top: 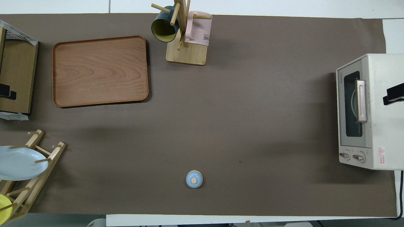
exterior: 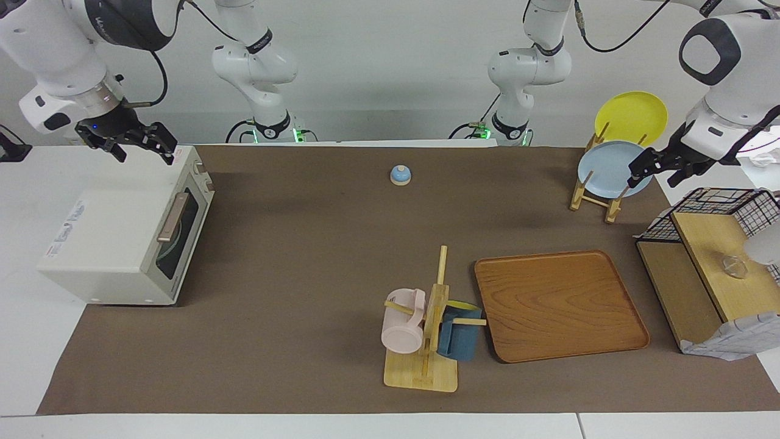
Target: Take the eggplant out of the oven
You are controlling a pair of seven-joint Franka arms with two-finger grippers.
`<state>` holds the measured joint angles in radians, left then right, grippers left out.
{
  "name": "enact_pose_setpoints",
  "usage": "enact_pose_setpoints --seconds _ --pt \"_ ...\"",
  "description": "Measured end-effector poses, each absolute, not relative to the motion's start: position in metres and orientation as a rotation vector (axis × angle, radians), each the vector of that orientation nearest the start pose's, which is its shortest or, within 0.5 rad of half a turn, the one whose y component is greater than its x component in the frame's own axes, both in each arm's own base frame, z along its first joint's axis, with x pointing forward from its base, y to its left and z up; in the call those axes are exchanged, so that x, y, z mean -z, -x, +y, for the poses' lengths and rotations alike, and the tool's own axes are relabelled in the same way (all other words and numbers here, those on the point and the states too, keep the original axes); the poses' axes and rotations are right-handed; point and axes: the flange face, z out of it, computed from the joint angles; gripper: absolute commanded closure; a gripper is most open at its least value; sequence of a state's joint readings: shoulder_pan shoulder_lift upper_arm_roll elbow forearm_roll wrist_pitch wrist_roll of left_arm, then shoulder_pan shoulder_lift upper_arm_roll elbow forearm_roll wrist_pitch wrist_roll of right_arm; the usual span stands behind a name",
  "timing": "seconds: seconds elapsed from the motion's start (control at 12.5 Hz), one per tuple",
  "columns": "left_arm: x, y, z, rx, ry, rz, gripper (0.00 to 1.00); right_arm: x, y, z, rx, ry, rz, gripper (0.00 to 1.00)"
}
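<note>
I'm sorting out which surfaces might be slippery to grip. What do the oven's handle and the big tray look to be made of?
The oven handle looks like metal with a satin tan finish, judging by its smooth, even sheen; coated plastic is possible. The tray looks like wood, or a wood-look laminate: brown grain lines run across it under a smooth, faintly glossy finish.

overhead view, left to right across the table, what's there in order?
Plate rack with blue plate → wooden tray → mug tree → small blue bell → oven, door shut. Plate rack and shelf overlap at the edge, so shelf skipped.
</note>
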<state>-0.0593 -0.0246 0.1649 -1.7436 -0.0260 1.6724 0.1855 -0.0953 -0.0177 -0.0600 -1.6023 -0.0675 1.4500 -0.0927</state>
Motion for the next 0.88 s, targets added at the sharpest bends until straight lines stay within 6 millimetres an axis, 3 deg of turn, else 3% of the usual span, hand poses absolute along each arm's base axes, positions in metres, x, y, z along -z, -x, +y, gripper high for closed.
enact_pose_setpoints --seconds 0.48,0.64,0.72,0.88 --pt "-0.565 -0.547 0.056 -0.067 3.175 0.122 0.0 -0.612 -0.529 -0.091 -0.188 3.186 0.104 0.01" --pt "-0.565 -0.547 0.056 -0.067 3.175 0.122 0.0 -0.614 -0.533 -0.09 -0.137 3.191 0.095 0.72" --pt "-0.565 -0.547 0.056 -0.067 3.175 0.122 0.0 -0.611 -0.535 -0.088 -0.123 3.192 0.083 0.99" --pt "-0.565 -0.547 0.056 -0.067 3.175 0.122 0.0 -0.592 -0.541 -0.081 -0.115 3.193 0.052 1.0"
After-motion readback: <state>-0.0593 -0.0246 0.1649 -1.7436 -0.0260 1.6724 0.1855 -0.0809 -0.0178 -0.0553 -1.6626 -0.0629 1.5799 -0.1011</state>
